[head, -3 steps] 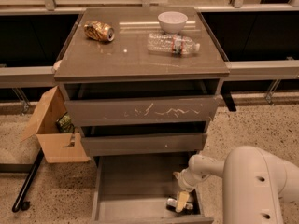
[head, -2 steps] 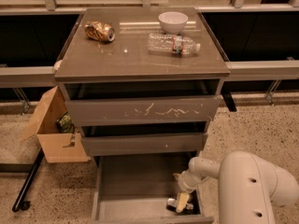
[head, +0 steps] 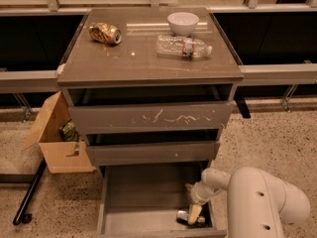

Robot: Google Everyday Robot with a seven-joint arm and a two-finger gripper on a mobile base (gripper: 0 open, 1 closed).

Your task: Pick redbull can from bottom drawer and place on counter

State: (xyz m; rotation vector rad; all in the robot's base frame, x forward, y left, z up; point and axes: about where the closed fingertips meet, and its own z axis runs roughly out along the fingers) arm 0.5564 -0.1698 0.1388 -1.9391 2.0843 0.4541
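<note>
My gripper (head: 194, 215) is down in the bottom drawer (head: 141, 195), at its front right corner; it hangs from my white arm (head: 262, 205), which comes in from the lower right. It points downward, right over the redbull can (head: 183, 216). The can lies on its side on the drawer floor, close to the front wall and near the right wall; a tan part of the gripper crosses its middle, so silver shows on either side. The gripper is open, not clamped on the can but only poised over it.

The bottom drawer is pulled well out towards me; above it sits the middle drawer (head: 153, 153) with a plain front, and above that the top drawer (head: 148, 118), its front marked with white scratches.

The counter (head: 143, 63) carries three things, none of them mine to fetch: a dented gold can (head: 105, 33) on its side at the back left; a white bowl (head: 183, 23) at the back right; a clear bottle (head: 183, 46) with a red label, lying flat just in front of the bowl.

Left of the cabinet a cardboard box (head: 62, 152) stands open on the speckled floor with something green inside; a black bar (head: 29, 197) slants across the floor below it.
</note>
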